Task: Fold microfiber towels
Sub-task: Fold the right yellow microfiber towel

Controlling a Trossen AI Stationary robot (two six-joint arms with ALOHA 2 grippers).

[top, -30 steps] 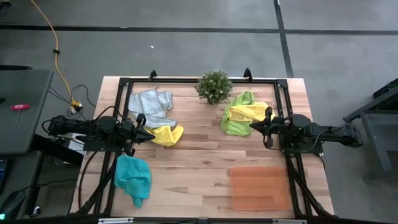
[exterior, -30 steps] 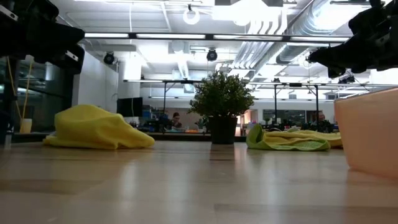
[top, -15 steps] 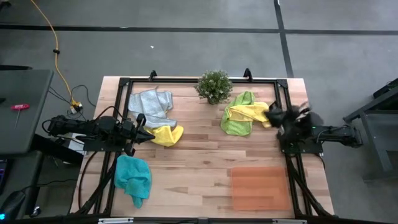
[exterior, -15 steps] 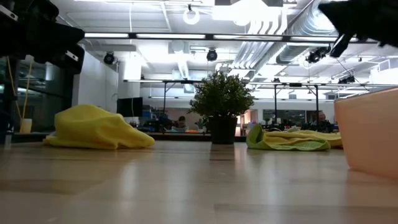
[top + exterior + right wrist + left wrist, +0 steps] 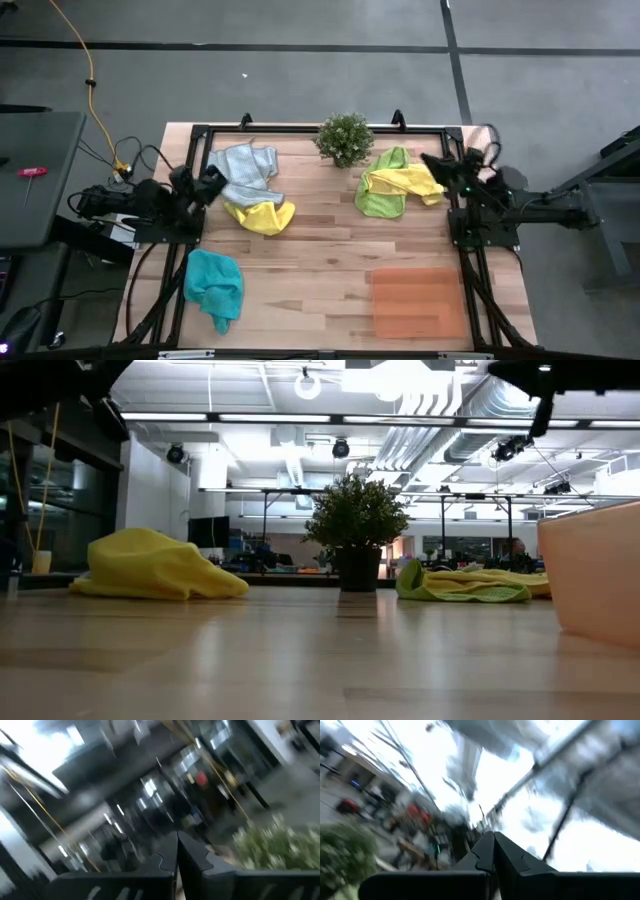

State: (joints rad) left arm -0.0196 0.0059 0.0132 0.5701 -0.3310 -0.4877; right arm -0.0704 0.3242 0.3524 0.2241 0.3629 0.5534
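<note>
Wooden table (image 5: 320, 290) carries five unfolded towels: grey towel (image 5: 243, 168) and yellow towel (image 5: 262, 215) far-left, teal towel (image 5: 213, 285) near-left, green towel (image 5: 380, 190) with second yellow towel (image 5: 405, 180) lying on it, far-right. Left gripper (image 5: 213, 184) and right gripper (image 5: 432, 162) raised, both clenched, empty.

worktop (image 5: 320, 270): wood | left hand (image 5: 212, 183) closed beside grey towel (image 5: 243, 168) | right hand (image 5: 432, 162) closed by yellow towel (image 5: 402, 180) on lime towel (image 5: 378, 198) | teal towel (image 5: 213, 287) near left edge | orange tray (image 5: 416, 302) | plant (image 5: 345, 138)
</note>
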